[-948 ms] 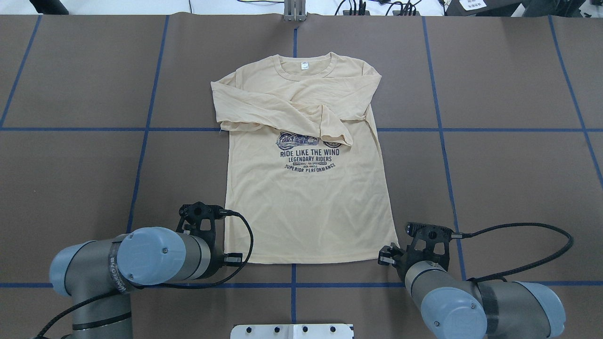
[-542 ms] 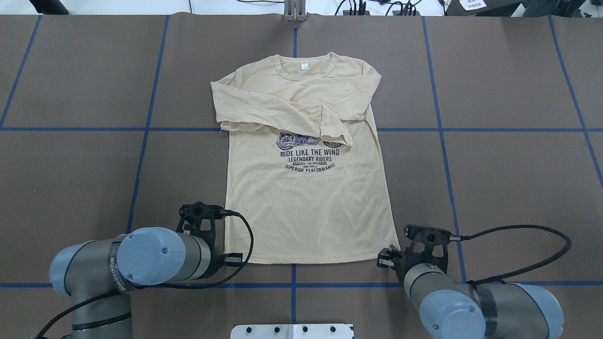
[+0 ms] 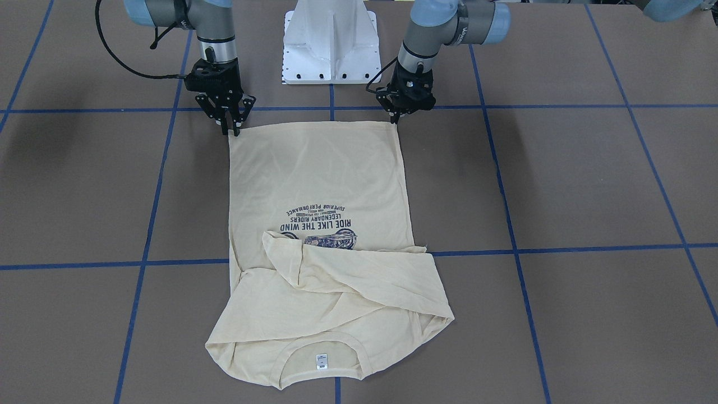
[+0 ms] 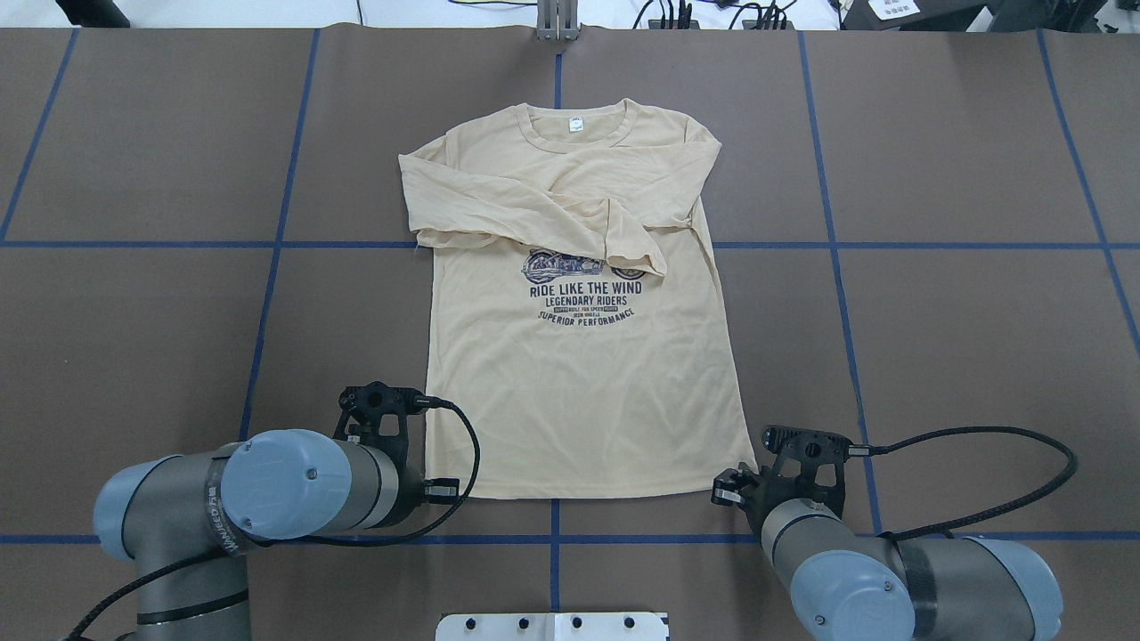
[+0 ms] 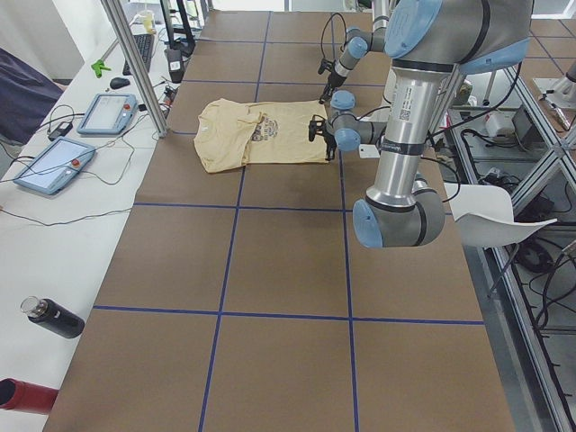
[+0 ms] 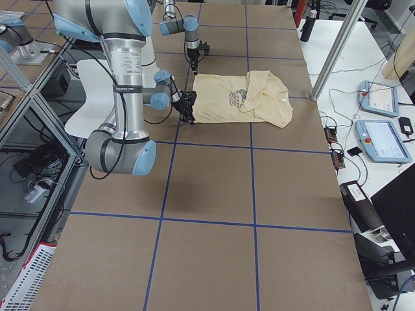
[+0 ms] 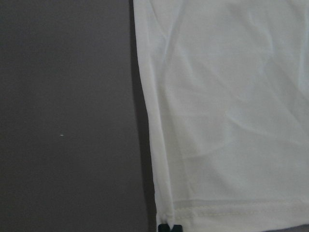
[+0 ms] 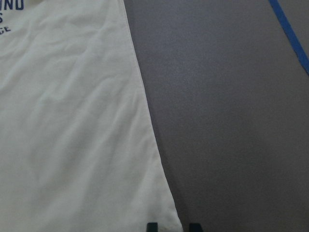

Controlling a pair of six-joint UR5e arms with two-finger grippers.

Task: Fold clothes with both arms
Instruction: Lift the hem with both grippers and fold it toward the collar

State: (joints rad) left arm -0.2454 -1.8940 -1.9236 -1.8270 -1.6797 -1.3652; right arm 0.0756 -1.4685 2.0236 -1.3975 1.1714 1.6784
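The cream-yellow long-sleeved shirt (image 4: 579,392) lies flat, print up, collar at the far side, both sleeves folded across the chest. It also shows in the front view (image 3: 314,179). My left gripper (image 4: 426,485) is at the hem's near left corner. In the left wrist view (image 7: 170,228) its tips are pinched together on the hem of the shirt (image 7: 227,96). My right gripper (image 4: 726,488) is at the hem's near right corner. In the right wrist view (image 8: 173,227) its tips stand apart on either side of the corner of the shirt (image 8: 72,121).
The white pedestal base (image 3: 331,45) stands between the arms at the near table edge. Blue tape lines (image 4: 267,285) cross the brown table. Tablets (image 5: 54,166) and bottles (image 5: 49,319) lie on a side bench beyond the far edge.
My right gripper has shifted slightly left and nearer toward the hem corner. The left arm and the shirt have not moved.
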